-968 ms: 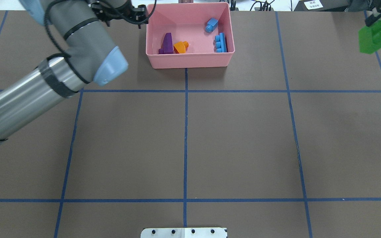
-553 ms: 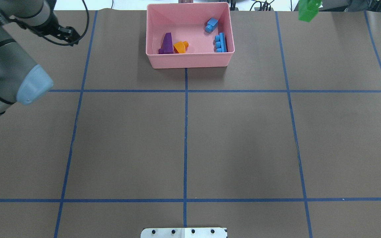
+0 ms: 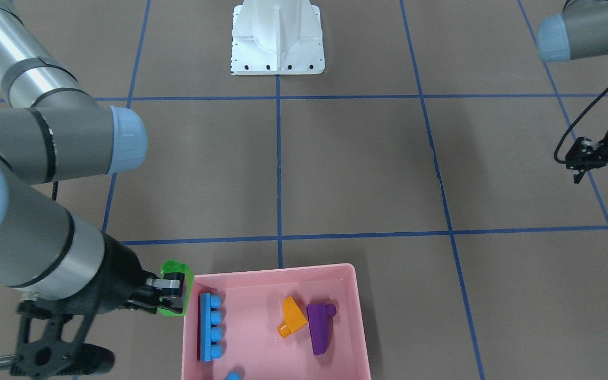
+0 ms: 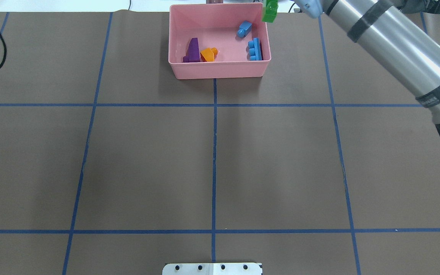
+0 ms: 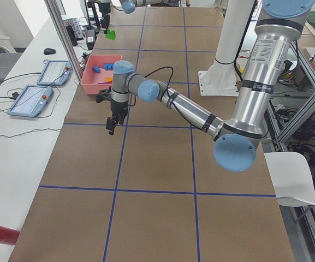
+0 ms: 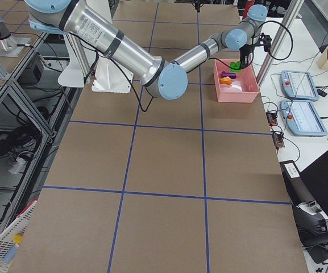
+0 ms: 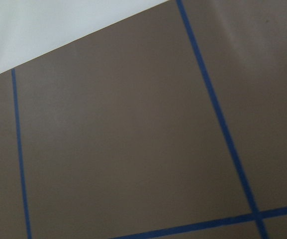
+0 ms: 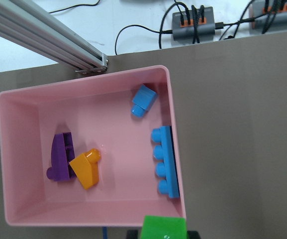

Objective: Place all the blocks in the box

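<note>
Box (image 4: 220, 70) of smooth pink plastic on a blue-taped brown worktop (image 4: 281, 152). Far left, the left hand (image 5: 112, 126) hangs (its opening cannot be told). Inside lie glossy studded pieces: purple sloped block (image 4: 193, 51), orange sloped block (image 4: 207, 54), small blue block (image 4: 244, 28), long blue block (image 4: 255, 49). The right hand (image 3: 169, 296) grips the green block (image 4: 270, 12) above the box's right rim.

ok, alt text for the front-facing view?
The right gripper holds the green block at the edge of the pink box, not yet inside. The box already holds the long blue block, small blue block, orange block and purple block.
</note>
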Robot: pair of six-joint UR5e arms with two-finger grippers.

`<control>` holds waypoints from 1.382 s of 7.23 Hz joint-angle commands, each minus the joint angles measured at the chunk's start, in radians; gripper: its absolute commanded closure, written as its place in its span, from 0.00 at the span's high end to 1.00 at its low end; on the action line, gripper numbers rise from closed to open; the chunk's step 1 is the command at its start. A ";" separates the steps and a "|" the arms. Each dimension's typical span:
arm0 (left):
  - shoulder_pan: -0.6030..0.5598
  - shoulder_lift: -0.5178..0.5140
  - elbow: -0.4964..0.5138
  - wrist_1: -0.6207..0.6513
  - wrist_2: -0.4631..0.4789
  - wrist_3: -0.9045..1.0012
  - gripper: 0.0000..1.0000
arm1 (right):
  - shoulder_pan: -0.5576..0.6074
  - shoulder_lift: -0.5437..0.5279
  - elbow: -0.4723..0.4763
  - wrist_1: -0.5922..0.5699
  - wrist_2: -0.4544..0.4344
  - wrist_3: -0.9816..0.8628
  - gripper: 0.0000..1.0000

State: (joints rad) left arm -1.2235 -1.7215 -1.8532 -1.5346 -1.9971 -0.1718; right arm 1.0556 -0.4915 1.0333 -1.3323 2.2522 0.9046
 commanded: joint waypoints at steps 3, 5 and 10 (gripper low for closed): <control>-0.142 0.253 0.000 -0.236 -0.072 0.028 1.00 | -0.149 0.091 -0.191 0.252 -0.296 0.034 0.15; -0.145 0.255 0.012 -0.236 -0.072 0.029 1.00 | -0.170 0.105 -0.191 0.248 -0.351 0.079 1.00; -0.278 0.278 0.068 -0.199 -0.103 0.280 1.00 | 0.036 -0.015 0.288 -0.471 -0.161 -0.466 1.00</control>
State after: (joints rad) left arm -1.4700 -1.4565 -1.7966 -1.7460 -2.0877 0.0203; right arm 1.0319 -0.4433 1.1568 -1.5834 2.0655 0.6219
